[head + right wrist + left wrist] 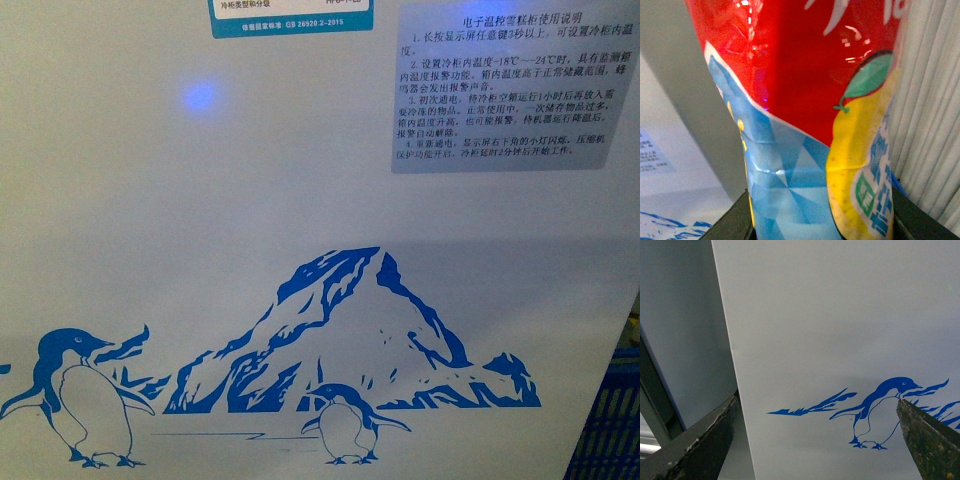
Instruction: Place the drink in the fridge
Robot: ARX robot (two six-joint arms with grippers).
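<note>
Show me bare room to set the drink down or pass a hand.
No level surface shows: the fridge wall fills the front view, with a blue basket strip at its right edge. Free: only the space inside the open left gripper. Crowded: the right gripper, holding the drink.

On my left wrist feed the left end effector (816, 401) stands spread wide, its two dark, scuffed fingers (695, 445) with nothing gripped between them, while on the right wrist feed the right end effector (825, 222) sits clamped around the drink (800, 75).
</note>
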